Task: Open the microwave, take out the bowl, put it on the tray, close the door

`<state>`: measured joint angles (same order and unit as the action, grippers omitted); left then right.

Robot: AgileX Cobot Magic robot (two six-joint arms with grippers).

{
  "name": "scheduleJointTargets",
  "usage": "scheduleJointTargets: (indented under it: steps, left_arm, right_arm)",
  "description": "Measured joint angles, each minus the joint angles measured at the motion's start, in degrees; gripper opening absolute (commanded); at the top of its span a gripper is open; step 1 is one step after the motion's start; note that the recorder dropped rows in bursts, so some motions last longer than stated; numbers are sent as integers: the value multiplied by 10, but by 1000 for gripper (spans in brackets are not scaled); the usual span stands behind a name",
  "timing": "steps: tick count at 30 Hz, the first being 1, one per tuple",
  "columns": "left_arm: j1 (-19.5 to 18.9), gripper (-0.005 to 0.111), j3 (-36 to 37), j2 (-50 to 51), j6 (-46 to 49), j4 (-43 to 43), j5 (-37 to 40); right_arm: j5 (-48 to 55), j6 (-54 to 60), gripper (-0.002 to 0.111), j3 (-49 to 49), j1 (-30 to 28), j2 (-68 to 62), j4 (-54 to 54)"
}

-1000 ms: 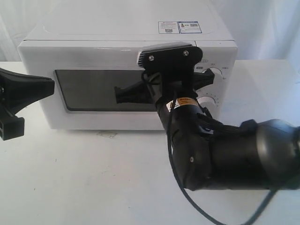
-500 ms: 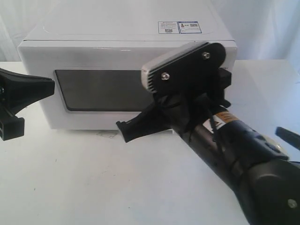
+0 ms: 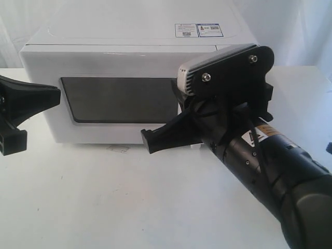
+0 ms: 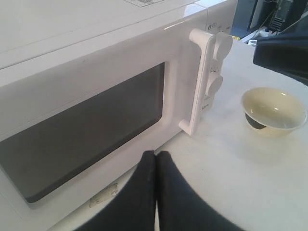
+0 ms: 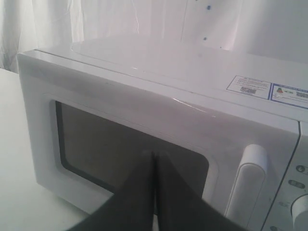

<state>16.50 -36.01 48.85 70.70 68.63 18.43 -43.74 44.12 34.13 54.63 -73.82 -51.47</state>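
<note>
Blocked at the microwave (image 3: 129, 57) front: door (image 3: 119, 101) shut flush, no way inside. Crowded through the centre and lower right of the exterior view by the right arm (image 3: 270, 181), right gripper (image 3: 149, 140) pinched closed in front of the door window's right side. Hemmed at the left edge by the left gripper (image 3: 56, 95), also pinched closed. Leaves bare table (image 3: 93, 197) open across the lower left. Past the microwave's right end, taken up by the bowl (image 4: 274, 110).

The microwave (image 3: 129, 52) and counter (image 3: 104, 197) are white, the window (image 3: 119, 98) dark grey. The stickers (image 3: 198, 29) are white and blue. The bowl (image 4: 279, 103) is pale cream. The left end effector (image 4: 155, 159) and right end effector (image 5: 153, 159) are black.
</note>
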Motion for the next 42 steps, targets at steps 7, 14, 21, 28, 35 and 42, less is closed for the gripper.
scheduleJointTargets:
  steps: [7,14,21,28,35,42]
  left_arm:
    - [0,0,0,0,0,0,0]
    - [0,0,0,-21,0,-70,-1]
    - [-14,0,0,-172,-52,-178,29]
    - [-94,0,25,-349,-354,-356,34]
    - [-142,0,92,-412,-660,-544,72]
    - [-150,0,173,-413,-767,-591,10]
  right_arm:
    - [0,0,0,0,0,0,0]
    - [0,0,0,0,0,0,0]
    - [0,0,0,0,1,1,-1]
    - [0,-1,0,0,1,1,-1]
    - [0,-2,0,0,2,1,-1]
    - [0,-2,0,0,2,1,-2]
